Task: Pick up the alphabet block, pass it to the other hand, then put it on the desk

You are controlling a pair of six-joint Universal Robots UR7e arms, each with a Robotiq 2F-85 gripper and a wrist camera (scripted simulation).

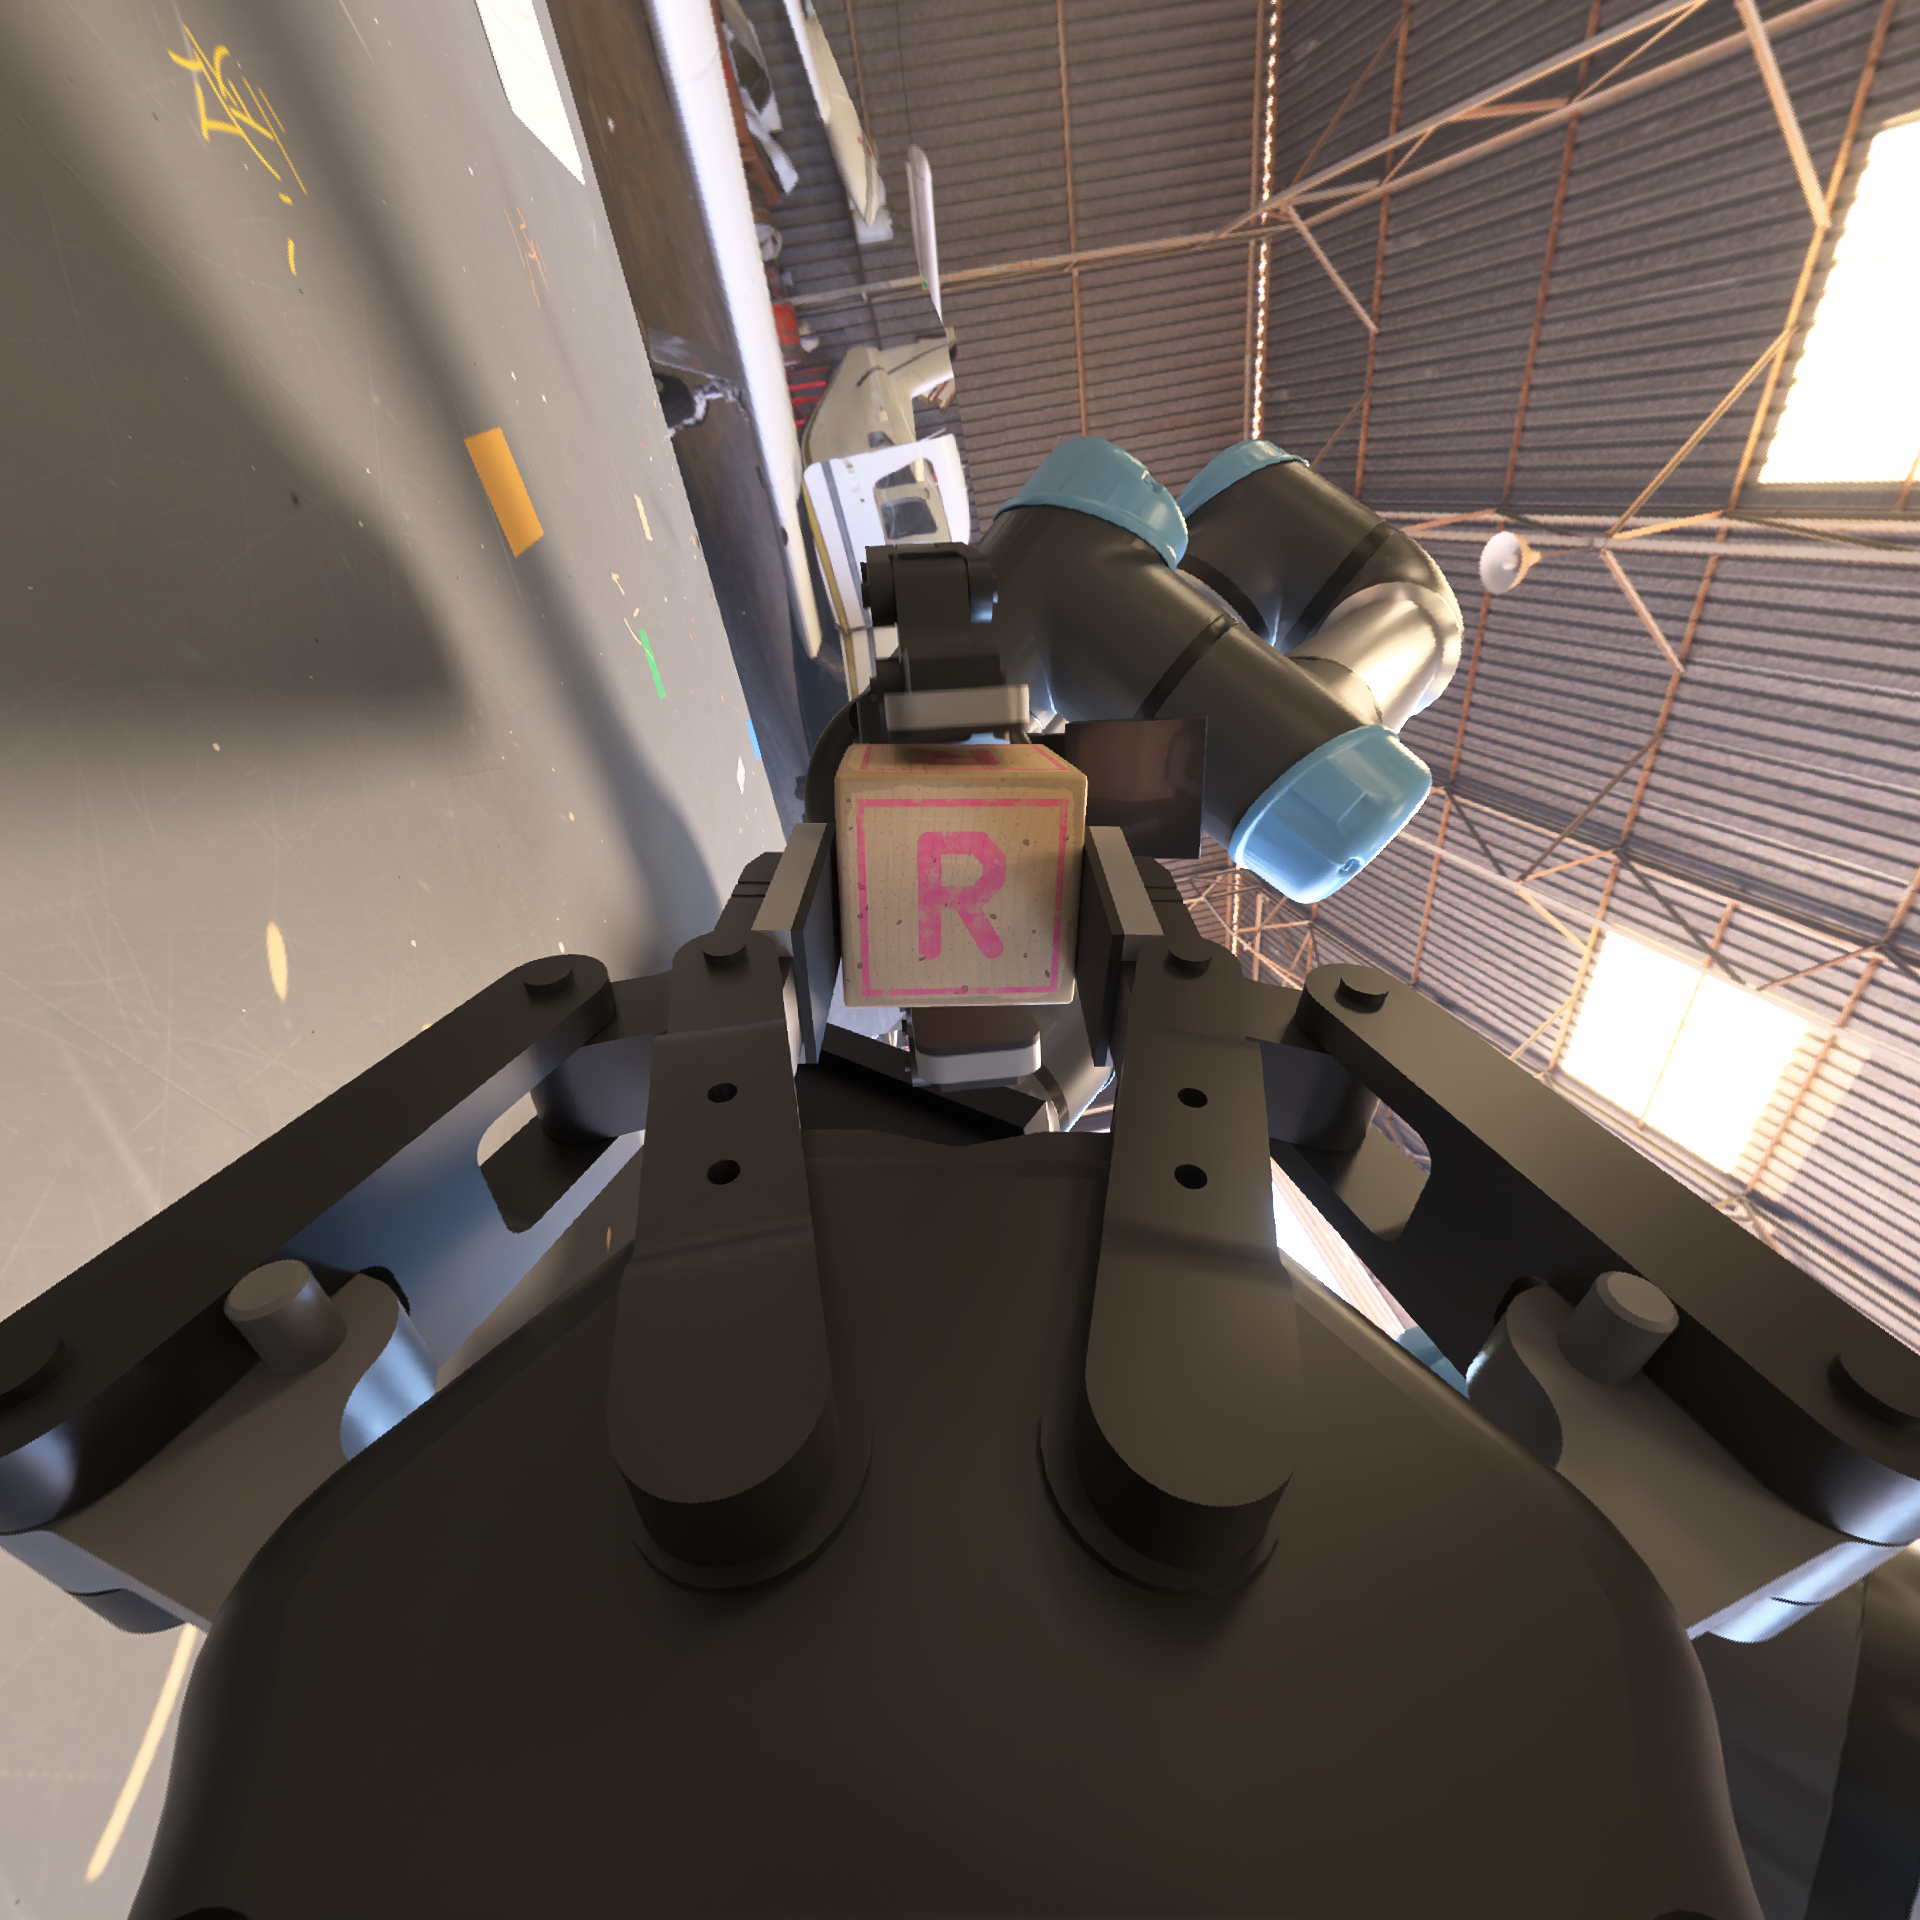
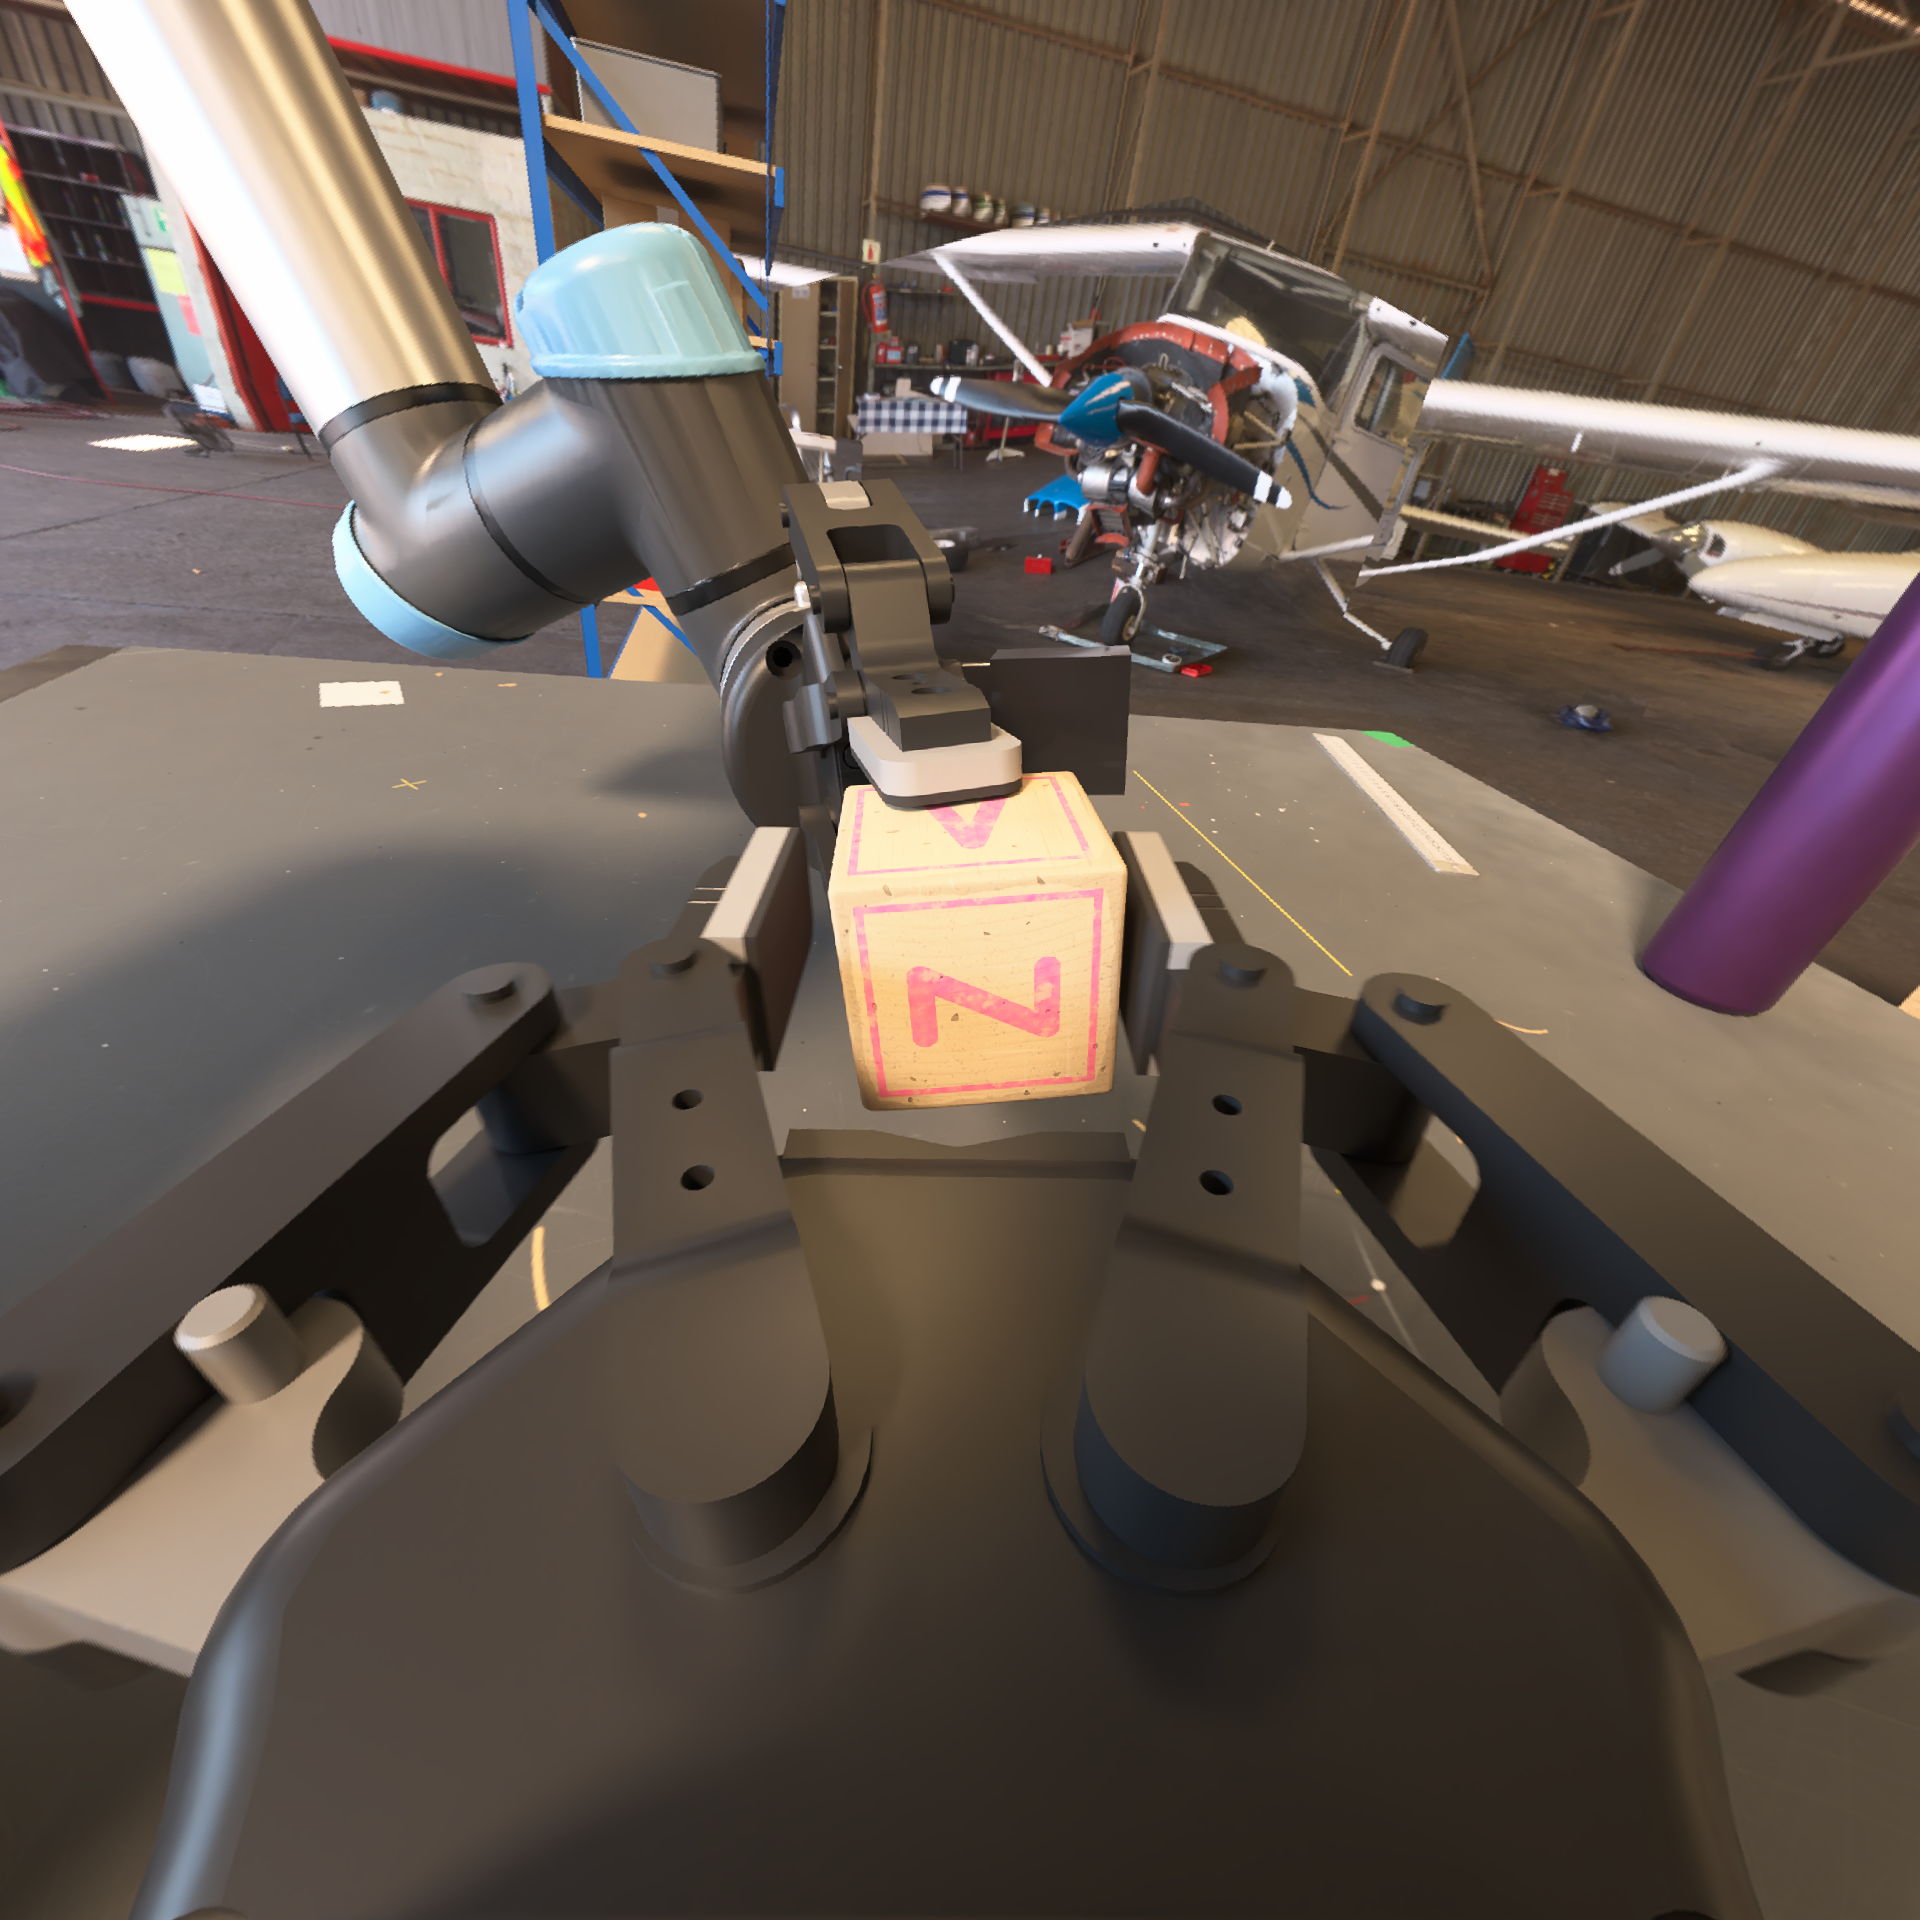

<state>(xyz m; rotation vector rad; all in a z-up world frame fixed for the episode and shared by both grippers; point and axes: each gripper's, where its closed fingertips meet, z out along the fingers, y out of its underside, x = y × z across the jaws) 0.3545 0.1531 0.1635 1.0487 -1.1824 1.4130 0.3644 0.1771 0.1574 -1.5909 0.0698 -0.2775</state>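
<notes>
Item: one alphabet block [image 1: 956,883], pale wood with pink-bordered faces, held in the air above the grey desk [image 2: 260,831] and touching no surface. Left gripper [image 1: 961,883]: clamped on the block, one pad flat against each of two opposite faces. From the right wrist view one of its pale fingertips [image 2: 935,764] lies on the block's top face; the one beneath is hidden. Right gripper [image 2: 966,914]: fingers parted, set a little wider than the block, flanking its two free sides. A thin dark gap shows at one pad and the other pad sits just beside the wood. From the left wrist view its fingertips [image 1: 956,712] appear just above and just below the block. Left arm [image 2: 582,499]: dark, blue-capped joints, rising behind the block. Right arm [image 1: 1195,623]: same pattern, beyond the block. Purple cylinder [image 2: 1808,831]: slanting, well apart from the block, its lower end near the desk edge. Light aircraft [image 2: 1247,416]: far behind the block, engine uncovered.
</notes>
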